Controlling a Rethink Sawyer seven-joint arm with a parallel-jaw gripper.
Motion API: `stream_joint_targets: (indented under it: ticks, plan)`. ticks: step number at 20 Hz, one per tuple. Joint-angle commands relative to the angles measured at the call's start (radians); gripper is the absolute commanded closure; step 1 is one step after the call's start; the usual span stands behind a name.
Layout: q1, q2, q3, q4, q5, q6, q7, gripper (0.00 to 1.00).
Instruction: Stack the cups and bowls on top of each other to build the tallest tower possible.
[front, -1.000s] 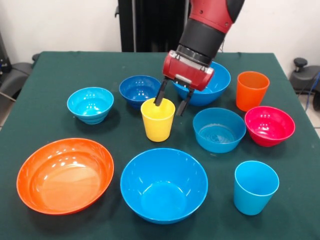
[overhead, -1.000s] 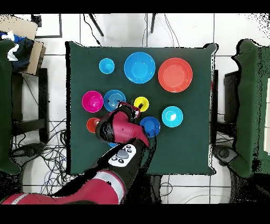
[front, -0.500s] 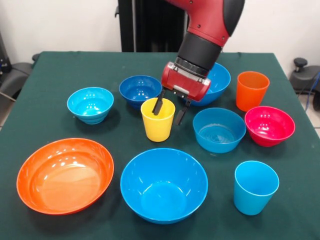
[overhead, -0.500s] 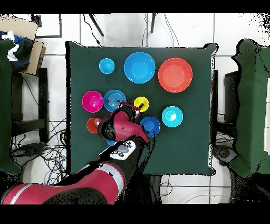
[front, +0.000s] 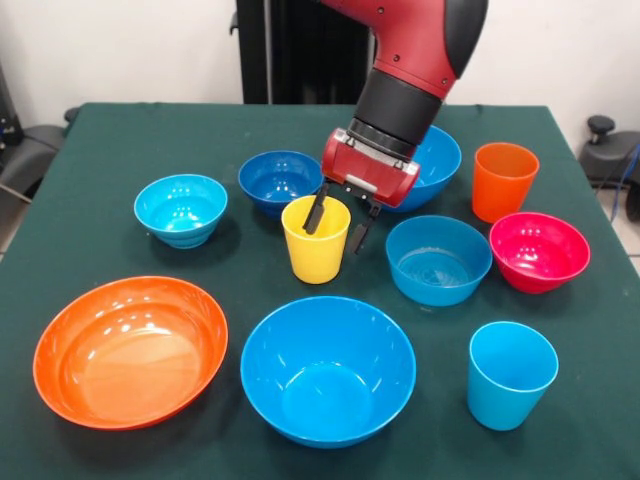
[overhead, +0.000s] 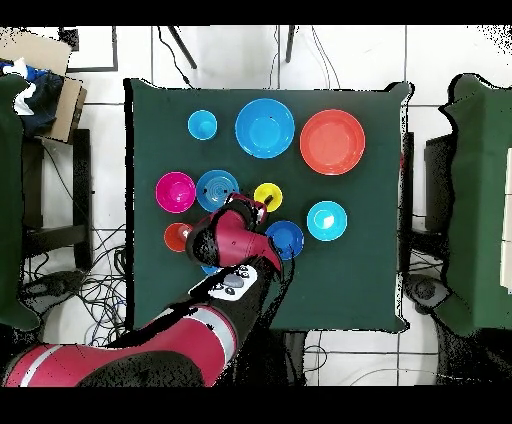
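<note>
Where gripper (front: 338, 222) straddles yellow cup (front: 316, 240) rim.

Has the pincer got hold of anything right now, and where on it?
Not clearly yet. The pincer straddles the yellow cup's rim wall, one finger inside, one outside, but the cup stands on the table; a firm clamp cannot be told.

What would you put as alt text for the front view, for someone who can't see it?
A red robot arm's gripper straddles the rim of a yellow cup mid-table, one finger inside and one outside. Bowls and cups stand separately around it on a green cloth: a wide orange bowl, blue bowls, a red bowl, an orange cup, a light blue cup.
</note>
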Motion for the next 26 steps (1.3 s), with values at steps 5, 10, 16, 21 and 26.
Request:
stream_joint_targets:
  ticks: [5, 10, 16, 21, 26]
  plan:
    - [-0.023, 0.021, 0.114, -0.067, 0.002, -0.035, 0.151, 0.0]
    - [-0.038, 0.022, 0.129, -0.07, -0.012, -0.041, 0.147, 0.0]
    - [-0.05, 0.038, 0.139, -0.078, -0.022, -0.063, 0.146, 0.0]
    - [-0.047, 0.032, 0.134, -0.07, -0.024, -0.059, 0.143, 0.0]
    - [-0.032, 0.029, 0.121, -0.052, -0.018, -0.06, 0.148, 0.0]
